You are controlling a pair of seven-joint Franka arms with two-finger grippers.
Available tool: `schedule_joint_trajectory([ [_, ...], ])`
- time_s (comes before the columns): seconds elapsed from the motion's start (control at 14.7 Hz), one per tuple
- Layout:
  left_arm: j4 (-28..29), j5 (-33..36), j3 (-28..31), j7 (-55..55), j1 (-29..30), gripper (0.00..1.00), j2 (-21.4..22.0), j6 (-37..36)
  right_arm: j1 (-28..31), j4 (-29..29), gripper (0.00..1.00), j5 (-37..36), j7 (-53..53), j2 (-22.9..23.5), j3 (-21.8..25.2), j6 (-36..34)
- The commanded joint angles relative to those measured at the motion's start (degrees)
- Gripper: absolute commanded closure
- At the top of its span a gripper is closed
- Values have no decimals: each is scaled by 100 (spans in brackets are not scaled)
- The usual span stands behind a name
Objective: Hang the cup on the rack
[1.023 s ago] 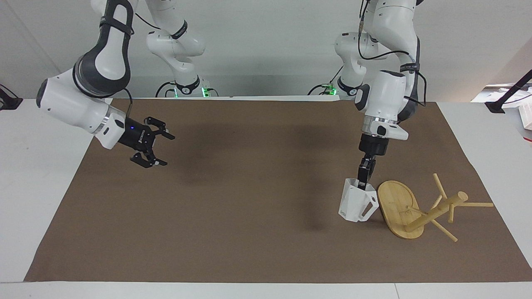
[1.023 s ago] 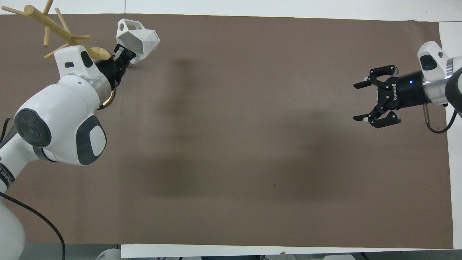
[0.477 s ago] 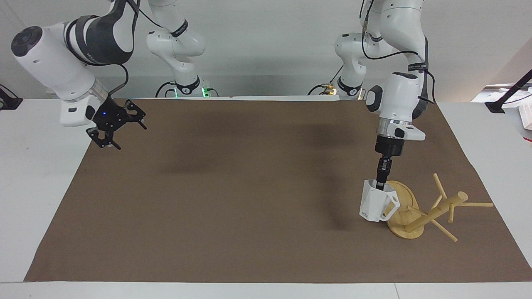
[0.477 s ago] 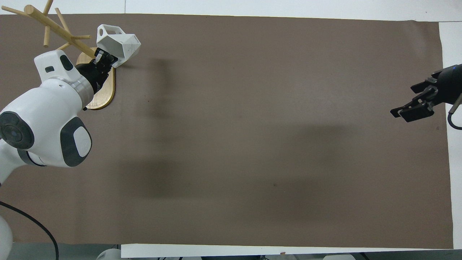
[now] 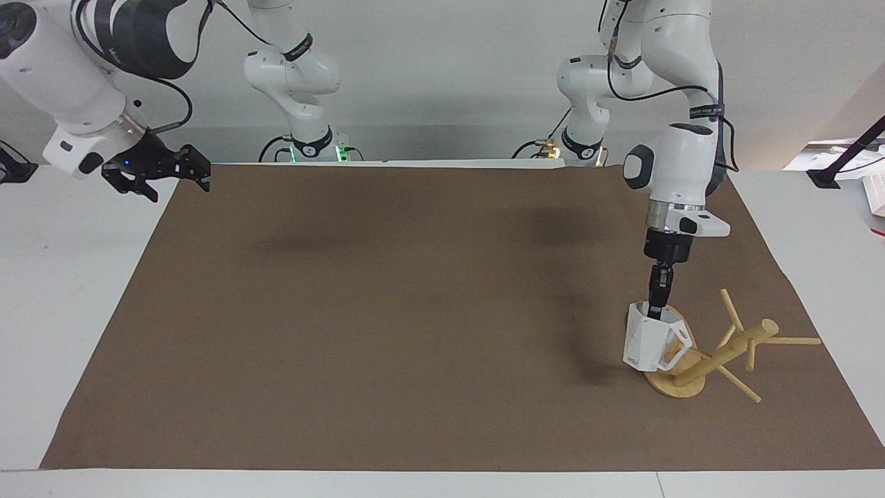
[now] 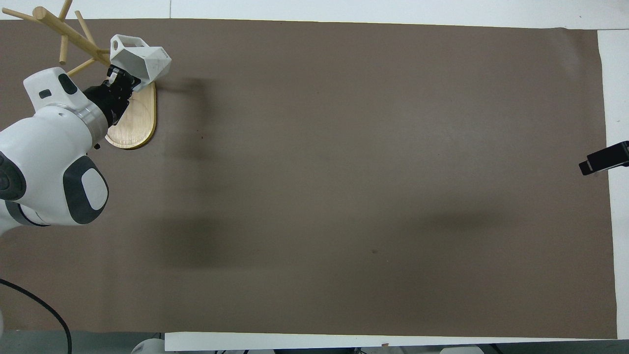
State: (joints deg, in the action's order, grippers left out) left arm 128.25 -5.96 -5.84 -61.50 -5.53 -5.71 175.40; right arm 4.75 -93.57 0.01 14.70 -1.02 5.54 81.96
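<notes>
Bamboo, and standing upright: the rack (image 5: 698, 349) is at the left arm's end of the table, its oval base set down flat and its post and pegs rising over the brown mat (image 5: 415, 311). We judge that the cup (image 5: 648, 340) can be hung well while the pegs are like this. We would line its squared loop handle with one free peg and slide it on gently, so the rack does not tip or skid. The left gripper (image 5: 655, 304) has its fingers clamped narrow on the cup's rim, holding the white cup upright in the air over the rack's base, handle toward the post. The right gripper (image 5: 157, 169) waits with fingers spread over the table's edge at the right arm's end, holding nothing.
</notes>
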Motion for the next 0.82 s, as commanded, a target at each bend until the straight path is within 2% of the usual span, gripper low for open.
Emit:
schedule_joint_trajectory([
  [0.0,78,42,-58,-55,174,100,44,-94,-157,-55,0,-107,-1096,-100,-71,-33],
  [0.2,-1,42,-49,-55,324,99,35,-321,-211,-267,0,-107,-1408,-188,-10,39],
  [0.27,-97,42,-32,15,437,80,35,-662,-211,-259,0,-107,-1400,-188,34,-13],
  [0.34,-159,51,-23,320,508,54,35,-866,-211,-250,0,-107,-1434,-188,17,-92],
  [0.41,-229,51,-23,862,631,21,35,-989,-202,-328,0,-107,-1435,-223,-1,-58],
  [0.48,-230,51,-32,1225,675,2,44,-1156,-193,-390,0,-107,-1426,-258,8,-40],
  [0.75,-195,51,-14,1350,632,1,227,-2164,-149,-294,0,-107,-1399,-293,-36,-75],
])
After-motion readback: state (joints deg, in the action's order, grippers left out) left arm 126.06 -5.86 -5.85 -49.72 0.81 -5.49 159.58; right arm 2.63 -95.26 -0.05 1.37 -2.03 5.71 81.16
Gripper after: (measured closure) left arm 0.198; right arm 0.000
